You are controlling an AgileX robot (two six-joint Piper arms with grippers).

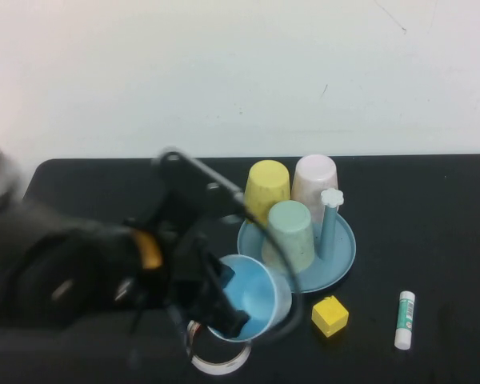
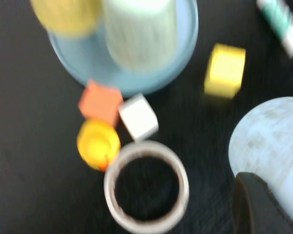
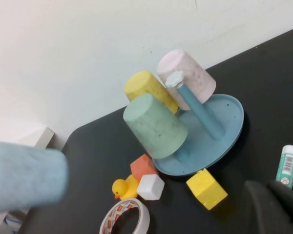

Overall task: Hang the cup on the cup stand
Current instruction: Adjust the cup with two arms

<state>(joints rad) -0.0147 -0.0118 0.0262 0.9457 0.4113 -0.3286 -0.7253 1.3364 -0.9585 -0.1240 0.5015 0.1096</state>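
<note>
Holding the cup (image 1: 254,294) by its rim, the left claw (image 1: 216,300) is closed on the wall, 1 finger inside the mouth and 1 outside; the cup looks raised off the surface (image 1: 432,200), mouth facing up toward the camera in the high view. The cup stand (image 1: 341,254) sits just beyond the claw, toward the back wall and a little to the right, with 3 cups already inverted on its pegs: yellow cup (image 1: 268,187), pink-white cup (image 1: 315,182), mint-green cup (image 1: 290,233). 1 peg with a white flower knob (image 1: 331,198) stands free.

Right claw (image 3: 276,207): only a dark edge shows in its own wrist view, parked clear of the work; shut, nothing held.

Handling judgement: thin matte plastic, light, somewhat flexible at the rim, not fragile. A rim pinch is adequate, though the tapered wall may slip if tilted fast. It must be turned mouth-down before going over the free peg.

Below the claw: tape roll (image 1: 222,360). To its right: yellow block (image 1: 330,315), glue stick (image 1: 405,319).
</note>
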